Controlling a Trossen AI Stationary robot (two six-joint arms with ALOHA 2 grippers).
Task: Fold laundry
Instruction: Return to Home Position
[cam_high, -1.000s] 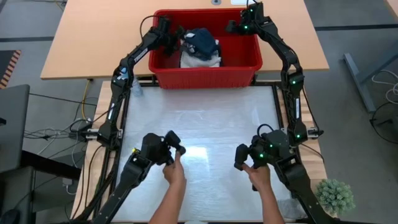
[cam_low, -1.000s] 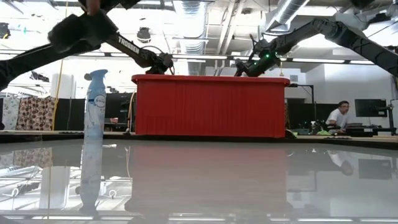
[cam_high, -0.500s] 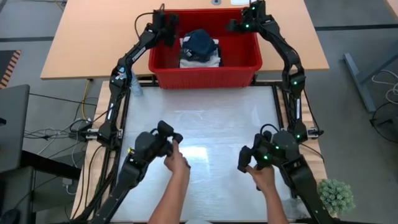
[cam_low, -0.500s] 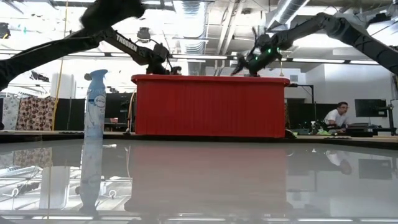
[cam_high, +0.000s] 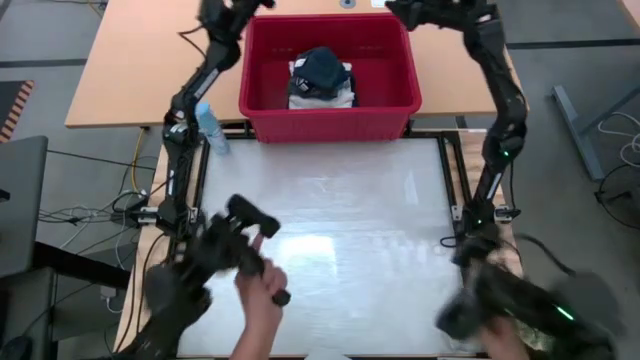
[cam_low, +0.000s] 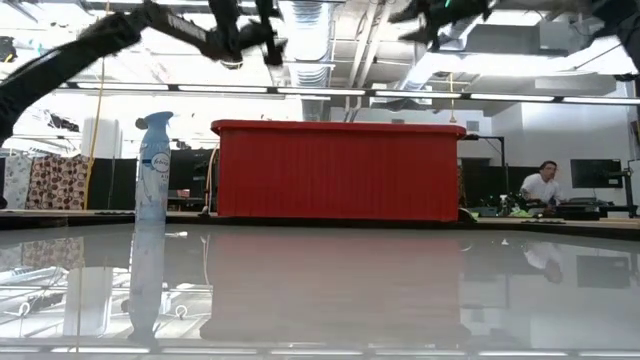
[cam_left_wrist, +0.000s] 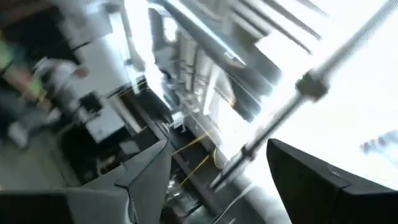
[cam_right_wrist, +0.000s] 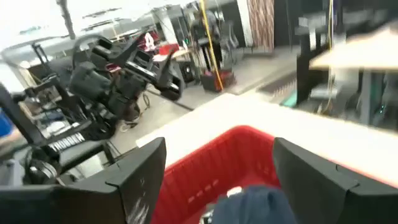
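Observation:
The laundry lies piled in the red basket (cam_high: 330, 110) at the table's far edge, a dark blue garment (cam_high: 322, 68) on top of a white one (cam_high: 303, 95). My left gripper (cam_high: 235, 12) hangs high above the basket's far left corner, open and empty, its fingers (cam_left_wrist: 146, 177) tipped up toward the ceiling. My right gripper (cam_high: 405, 12) hangs high above the far right corner, open and empty. Past its fingers (cam_right_wrist: 140, 174), the right wrist view shows the basket's rim (cam_right_wrist: 230, 146) and the dark garment (cam_right_wrist: 261, 205) below.
A blue-and-white spray bottle (cam_high: 208, 128) stands left of the basket. The white tabletop (cam_high: 330, 230) lies bare in front of it. A person's hands (cam_high: 258, 300) hold two control arms at the near edge. A person (cam_low: 545, 185) sits in the room beyond.
Both grippers have risen from the basket's rim to well above it, staying open and empty. My left gripper has tipped from pointing down into the basket to pointing up. The laundry has shifted slightly.

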